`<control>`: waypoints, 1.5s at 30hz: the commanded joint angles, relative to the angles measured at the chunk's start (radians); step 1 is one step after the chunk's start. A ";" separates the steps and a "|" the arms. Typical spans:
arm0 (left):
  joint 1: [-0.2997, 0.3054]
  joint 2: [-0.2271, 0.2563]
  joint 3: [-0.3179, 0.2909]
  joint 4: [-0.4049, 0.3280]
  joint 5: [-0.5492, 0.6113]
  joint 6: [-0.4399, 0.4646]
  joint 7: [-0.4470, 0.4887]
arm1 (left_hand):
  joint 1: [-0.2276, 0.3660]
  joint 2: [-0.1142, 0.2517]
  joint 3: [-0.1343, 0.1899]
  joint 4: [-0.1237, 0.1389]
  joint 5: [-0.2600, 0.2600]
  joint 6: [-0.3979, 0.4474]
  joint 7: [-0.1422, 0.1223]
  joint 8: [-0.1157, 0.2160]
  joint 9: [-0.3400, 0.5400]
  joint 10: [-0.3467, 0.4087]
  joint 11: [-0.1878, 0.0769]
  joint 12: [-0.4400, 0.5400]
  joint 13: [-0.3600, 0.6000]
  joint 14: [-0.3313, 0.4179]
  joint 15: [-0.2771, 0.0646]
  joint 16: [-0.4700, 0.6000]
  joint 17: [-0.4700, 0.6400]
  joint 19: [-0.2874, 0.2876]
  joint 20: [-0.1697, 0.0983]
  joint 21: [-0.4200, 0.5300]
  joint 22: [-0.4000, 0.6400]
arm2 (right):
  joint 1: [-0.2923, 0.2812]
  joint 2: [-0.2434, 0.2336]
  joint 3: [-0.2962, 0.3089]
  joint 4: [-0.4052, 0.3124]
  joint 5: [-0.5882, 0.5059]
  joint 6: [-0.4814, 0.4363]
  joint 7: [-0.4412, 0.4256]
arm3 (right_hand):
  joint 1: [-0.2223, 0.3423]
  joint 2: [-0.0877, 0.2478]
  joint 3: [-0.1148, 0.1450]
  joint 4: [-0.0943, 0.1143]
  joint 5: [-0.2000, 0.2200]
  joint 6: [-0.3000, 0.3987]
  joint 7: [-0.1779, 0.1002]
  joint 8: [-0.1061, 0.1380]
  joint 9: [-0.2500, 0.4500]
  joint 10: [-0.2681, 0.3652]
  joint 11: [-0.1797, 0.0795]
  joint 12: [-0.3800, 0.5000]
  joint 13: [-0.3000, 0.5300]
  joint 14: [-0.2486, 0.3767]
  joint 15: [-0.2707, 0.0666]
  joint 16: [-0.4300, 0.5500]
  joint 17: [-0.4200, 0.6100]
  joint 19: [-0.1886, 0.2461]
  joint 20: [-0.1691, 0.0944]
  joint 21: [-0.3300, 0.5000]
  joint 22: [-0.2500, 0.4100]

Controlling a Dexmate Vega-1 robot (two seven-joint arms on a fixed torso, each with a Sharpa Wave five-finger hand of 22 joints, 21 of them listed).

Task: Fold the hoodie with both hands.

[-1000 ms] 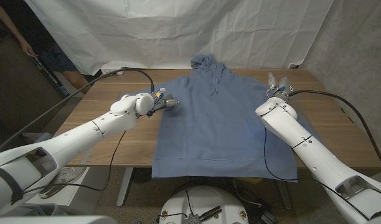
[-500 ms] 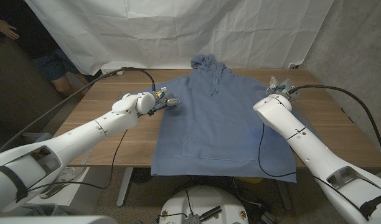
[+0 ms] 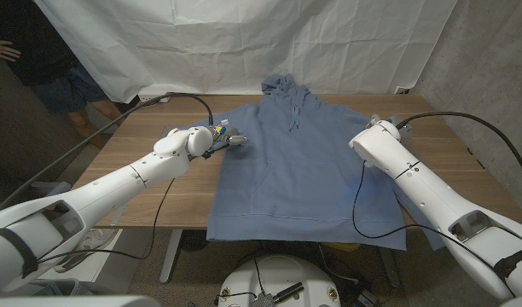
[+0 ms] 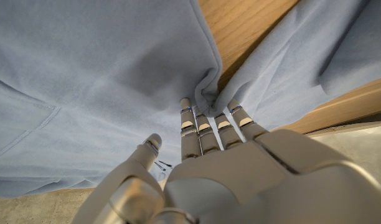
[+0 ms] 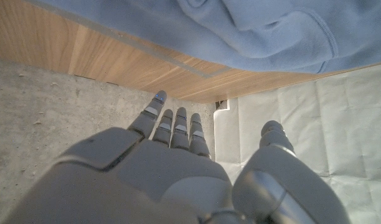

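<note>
Blue fleece hoodie lay soft and limp on the worktop; your left hand touched its sleeve fold, fingers straight; right hand was spread, empty. Take the sleeves.

The right hand is mostly tucked behind its own forearm in the head view, so its fingers can't be read there. The hoodie has its right sleeve covered by that arm, and its hem corner slips under it too. In the left wrist view, the left hand pushes its fingertips into a fold of cloth; whether they pinch it is unclear. A person is cut off at the frame edge.
</note>
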 commanded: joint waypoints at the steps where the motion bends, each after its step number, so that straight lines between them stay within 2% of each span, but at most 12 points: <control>1: 0.007 0.002 -0.003 -0.015 0.004 0.009 -0.004 | -0.002 0.041 -0.001 0.007 -0.003 0.003 0.002 0.006 0.006 0.001 0.003 -0.001 0.003 -0.002 -0.043 0.002 0.003 0.011 -0.002 -0.001 0.001 | 0.113 -0.110 -0.119 0.080 0.478 -0.023 -0.195 | 0.007 -0.007 0.001 -0.006 -0.002 -0.003 0.000 0.002 0.002 0.000 0.000 0.003 0.003 -0.003 0.000 0.005 0.003 -0.002 -0.001 0.001 0.004; 3: 0.009 0.002 -0.004 -0.016 0.003 0.010 -0.004 | -0.002 0.041 -0.001 0.007 -0.003 0.003 0.003 0.006 0.006 0.001 0.002 -0.001 0.003 -0.002 -0.043 0.001 0.003 0.012 -0.002 -0.001 0.001 | 0.120 -0.119 -0.128 0.084 0.497 -0.023 -0.195 | 0.015 -0.009 0.002 -0.010 -0.001 0.008 0.002 0.010 0.002 0.015 0.003 0.013 0.004 0.018 -0.006 0.015 0.003 0.019 0.000 0.011 0.003; 5: 0.009 0.002 -0.004 -0.018 0.004 0.011 -0.005 | -0.003 0.041 -0.001 0.007 -0.003 0.003 0.003 0.006 0.006 0.002 0.003 -0.001 0.003 -0.002 -0.043 0.002 0.003 0.012 -0.001 -0.002 0.001 | 0.136 -0.134 -0.147 0.093 0.546 -0.023 -0.195 | 0.023 -0.013 0.000 -0.012 -0.001 0.020 0.006 0.018 0.003 0.034 0.007 0.024 0.004 0.078 -0.009 0.036 0.004 0.077 -0.002 0.031 0.005; 8: 0.008 0.000 -0.003 -0.017 0.005 0.010 -0.005 | -0.004 0.041 0.000 0.007 -0.003 0.004 0.004 0.007 0.006 0.002 -0.001 -0.002 0.003 -0.001 -0.044 0.002 0.003 0.012 -0.002 -0.002 0.001 | 0.165 -0.149 -0.181 0.114 0.612 -0.023 -0.195 | 0.028 -0.016 -0.004 -0.011 0.000 0.062 0.015 0.032 0.004 0.085 0.016 0.044 0.005 0.133 -0.014 0.050 0.006 0.120 -0.008 0.042 0.006; 12: 0.010 0.001 -0.003 -0.022 0.008 0.014 -0.005 | -0.004 0.041 0.000 0.007 -0.003 0.004 0.004 0.007 0.006 0.002 -0.001 -0.002 0.003 -0.001 -0.043 0.002 0.003 0.012 -0.002 -0.003 0.001 | 0.181 -0.154 -0.204 0.134 0.650 -0.023 -0.195 | 0.028 -0.018 -0.005 -0.011 0.000 0.067 0.016 0.033 0.004 0.095 0.019 0.047 0.006 0.139 -0.015 0.051 0.007 0.126 -0.009 0.043 0.006; 21: 0.017 0.007 -0.006 -0.039 0.010 0.026 -0.011 | -0.006 0.041 0.001 0.007 -0.003 0.004 0.003 0.007 0.006 0.002 0.000 -0.003 0.003 -0.001 -0.043 0.002 0.002 0.013 -0.001 -0.004 0.001 | 0.213 -0.172 -0.252 0.150 0.689 -0.023 -0.195 | 0.028 -0.017 -0.011 -0.006 0.001 0.043 0.010 0.019 0.004 0.051 0.008 0.028 0.007 0.066 -0.006 0.018 0.010 0.083 -0.004 0.021 0.007; 27: 0.022 0.010 -0.009 -0.046 0.009 0.030 -0.011 | -0.007 0.041 0.001 0.008 -0.003 0.004 0.003 0.007 0.006 0.003 0.001 -0.004 0.003 -0.001 -0.045 0.002 0.002 0.014 -0.002 -0.005 0.001 | 0.267 -0.177 -0.325 0.188 0.728 -0.023 -0.195 | 0.048 -0.008 -0.003 -0.013 0.004 0.042 0.008 0.019 0.004 0.052 0.006 0.029 0.007 0.102 -0.019 0.031 0.009 0.110 -0.011 0.030 0.007; 30: 0.024 0.011 -0.010 -0.048 0.010 0.032 -0.011 | -0.008 0.041 0.001 0.008 -0.003 0.004 0.003 0.007 0.006 0.003 0.001 -0.004 0.003 -0.001 -0.044 0.002 0.002 0.014 -0.002 -0.006 0.002 | 0.296 -0.178 -0.369 0.205 0.749 -0.023 -0.195 | 0.094 0.000 0.011 -0.027 0.008 0.055 0.009 0.024 0.004 0.084 0.000 0.041 0.007 0.162 -0.039 0.048 0.010 0.164 -0.019 0.044 0.008; 38: 0.026 0.012 -0.011 -0.053 0.011 0.035 -0.011 | -0.010 0.040 0.000 0.008 -0.002 0.004 0.002 0.007 0.006 0.002 0.002 -0.005 0.003 -0.001 -0.045 0.002 0.002 0.015 -0.002 -0.007 0.002 | 0.306 -0.174 -0.398 0.202 0.728 -0.023 -0.195 | 0.144 -0.008 0.009 -0.024 0.015 0.107 0.008 0.037 0.005 0.169 -0.008 0.069 0.010 0.323 -0.090 0.108 0.035 0.287 -0.035 0.078 0.013; 39: 0.026 0.012 -0.011 -0.052 0.011 0.035 -0.012 | -0.010 0.040 0.000 0.008 -0.002 0.004 0.003 0.007 0.006 0.002 0.003 -0.005 0.003 -0.001 -0.045 0.002 0.002 0.015 -0.003 -0.007 0.002 | 0.302 -0.173 -0.396 0.196 0.718 -0.023 -0.195 | 0.160 -0.010 0.008 -0.025 0.018 0.128 0.008 0.042 0.004 0.211 -0.006 0.082 0.012 0.389 -0.114 0.141 0.049 0.338 -0.031 0.094 0.015; 44: 0.023 0.008 -0.009 -0.048 0.011 0.032 -0.012 | -0.011 0.039 0.000 0.009 -0.002 0.001 0.004 0.006 0.006 0.003 -0.001 -0.005 0.003 -0.001 -0.044 0.002 0.003 0.016 -0.003 -0.007 0.002 | 0.289 -0.171 -0.392 0.172 0.671 -0.023 -0.195 | 0.235 -0.007 0.009 -0.029 0.028 0.197 0.005 0.049 0.005 0.323 -0.018 0.117 0.024 0.570 -0.170 0.262 0.117 0.454 -0.050 0.132 0.022; 45: 0.023 0.008 -0.008 -0.047 0.011 0.031 -0.012 | -0.011 0.039 0.000 0.009 -0.002 0.001 0.004 0.006 0.006 0.003 -0.001 -0.005 0.003 -0.001 -0.044 0.002 0.003 0.016 -0.004 -0.008 0.002 | 0.286 -0.171 -0.392 0.166 0.658 -0.023 -0.195 | 0.268 -0.011 0.009 -0.034 0.031 0.222 -0.001 0.051 0.006 0.369 -0.015 0.135 0.031 0.604 -0.183 0.298 0.143 0.485 -0.060 0.144 0.025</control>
